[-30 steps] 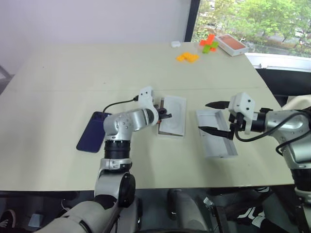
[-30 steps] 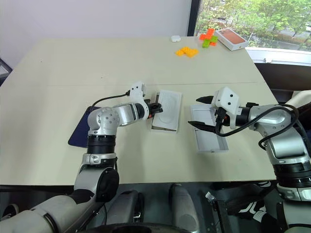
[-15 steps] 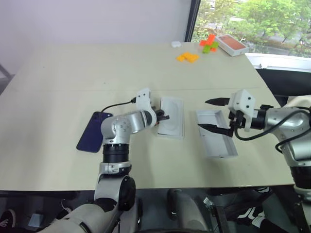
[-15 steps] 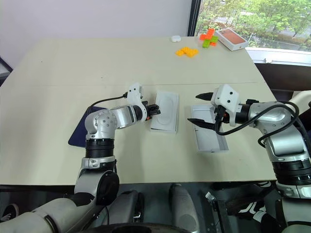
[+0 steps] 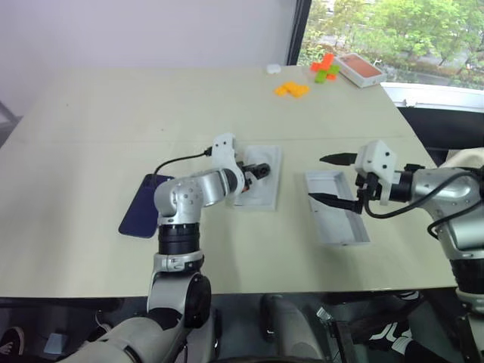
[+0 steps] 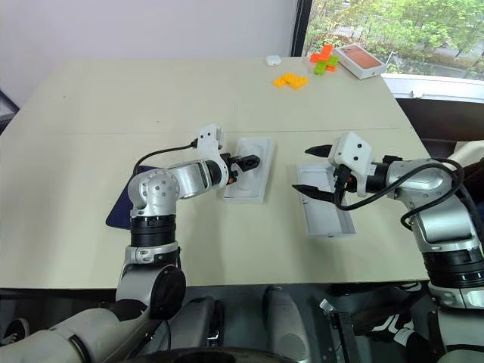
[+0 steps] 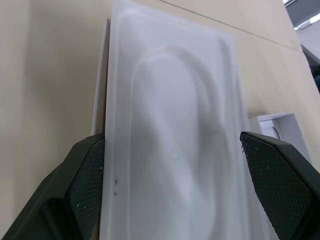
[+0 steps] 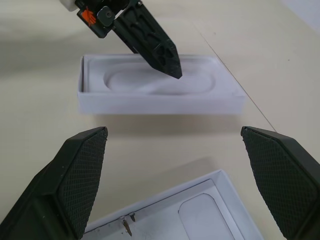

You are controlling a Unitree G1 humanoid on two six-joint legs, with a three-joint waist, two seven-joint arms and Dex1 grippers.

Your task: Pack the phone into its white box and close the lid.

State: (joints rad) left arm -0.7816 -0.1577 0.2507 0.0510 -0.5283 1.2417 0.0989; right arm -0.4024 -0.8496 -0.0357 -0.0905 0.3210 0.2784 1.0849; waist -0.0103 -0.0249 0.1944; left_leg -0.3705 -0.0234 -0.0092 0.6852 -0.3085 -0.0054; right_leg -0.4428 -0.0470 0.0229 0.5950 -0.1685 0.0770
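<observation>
The dark navy phone (image 5: 142,206) lies flat at the left of the table, partly behind my left arm. In the middle stands the white box (image 8: 150,106), with a thin white insert (image 7: 170,100) with an oval recess in it. My left gripper (image 5: 253,175) is open low over the insert's left end, and its fingers (image 7: 82,180) stand apart at the insert's two long sides. The lid (image 5: 340,223) lies to the right with its plain inside up. My right gripper (image 5: 318,180) hangs open above the lid's far left end, holding nothing.
At the table's (image 5: 113,121) far right corner are an orange-topped white box (image 5: 361,69), orange and green blocks (image 5: 325,66), orange pieces (image 5: 291,89) and a small white object (image 5: 273,68). The table's right edge runs close behind my right arm.
My left gripper has opened and let go of the insert's left edge. The white box with the insert has shifted slightly left. The right arm and the lid have not moved.
</observation>
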